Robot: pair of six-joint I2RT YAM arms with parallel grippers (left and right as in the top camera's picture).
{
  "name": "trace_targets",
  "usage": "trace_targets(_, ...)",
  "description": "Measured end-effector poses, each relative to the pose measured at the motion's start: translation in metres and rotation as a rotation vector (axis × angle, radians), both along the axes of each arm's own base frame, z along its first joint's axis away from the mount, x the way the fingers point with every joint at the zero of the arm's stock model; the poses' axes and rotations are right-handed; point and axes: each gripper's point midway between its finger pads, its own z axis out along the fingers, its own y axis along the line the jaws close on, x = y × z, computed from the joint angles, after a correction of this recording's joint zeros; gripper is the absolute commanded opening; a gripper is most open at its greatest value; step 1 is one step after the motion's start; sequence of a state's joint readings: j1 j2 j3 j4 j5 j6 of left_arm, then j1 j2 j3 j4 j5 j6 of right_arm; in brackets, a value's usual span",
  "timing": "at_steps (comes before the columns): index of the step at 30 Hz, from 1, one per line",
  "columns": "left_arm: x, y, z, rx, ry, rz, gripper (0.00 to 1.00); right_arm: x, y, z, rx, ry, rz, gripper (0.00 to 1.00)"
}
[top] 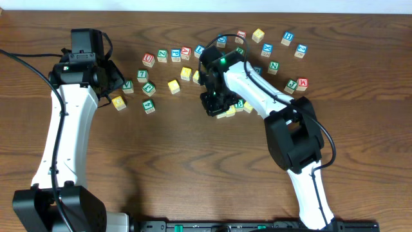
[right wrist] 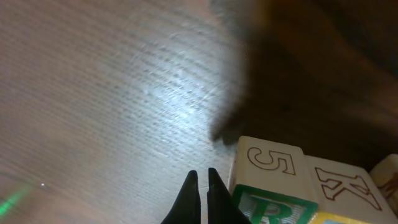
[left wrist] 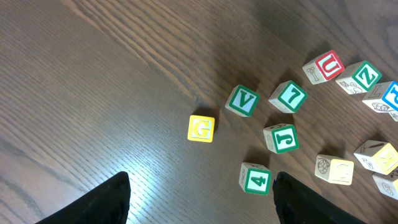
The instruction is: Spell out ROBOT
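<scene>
My right gripper (right wrist: 200, 177) is shut and empty, its tips low over the table just left of a white-faced cube with a green R (right wrist: 273, 208); that cube's side shows a 5. A cube with an outlined letter (right wrist: 339, 183) sits against its right side. Overhead, the right gripper (top: 214, 106) stands at the left end of a short row of cubes (top: 239, 104), and the row's left end is partly hidden under it. My left gripper (left wrist: 202, 180) hangs open over bare table at the left (top: 114, 78), with a green 4 cube (left wrist: 255, 179) near its right finger.
Loose cubes lie near the left gripper: yellow G (left wrist: 201, 129), green V (left wrist: 242, 101), green 7 (left wrist: 289, 96), green J (left wrist: 281, 138), red U (left wrist: 324, 65). Several more cubes spread along the back (top: 266, 48). The right arm's base link (top: 293, 138) stands right of the row.
</scene>
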State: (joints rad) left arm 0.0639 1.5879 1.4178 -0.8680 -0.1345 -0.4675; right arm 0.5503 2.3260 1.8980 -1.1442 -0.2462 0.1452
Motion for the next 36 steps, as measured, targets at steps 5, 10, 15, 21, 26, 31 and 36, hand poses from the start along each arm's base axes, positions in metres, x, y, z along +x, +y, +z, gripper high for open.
trace_targets(5,0.000,0.000,0.000,0.000,0.000,0.000,0.72,0.009,-0.004,0.000,0.006,-0.009,-0.062,0.01)
trace_targets(10,0.000,0.000,0.000,0.000,0.000,0.000,0.72,0.016,-0.002,0.000,0.014,-0.022,-0.119,0.01)
trace_targets(15,0.000,0.000,0.000,0.000,0.000,0.000,0.72,0.023,0.002,0.001,0.025,-0.040,-0.150,0.01)
trace_targets(21,0.000,0.000,0.000,0.000,-0.001,0.000,0.72,0.026,0.002,0.002,0.032,-0.049,-0.156,0.01)
trace_targets(26,0.000,0.000,0.000,0.000,-0.001,0.000,0.73,0.034,-0.010,0.013,0.031,-0.064,-0.182,0.02)
trace_targets(31,0.000,0.000,0.000,0.000,-0.001,0.000,0.72,0.032,-0.049,0.051,-0.030,-0.077,-0.239,0.01)
trace_targets(36,0.000,0.000,0.000,0.000,-0.001,0.000,0.72,0.021,-0.085,0.068,-0.098,-0.035,-0.290,0.01)
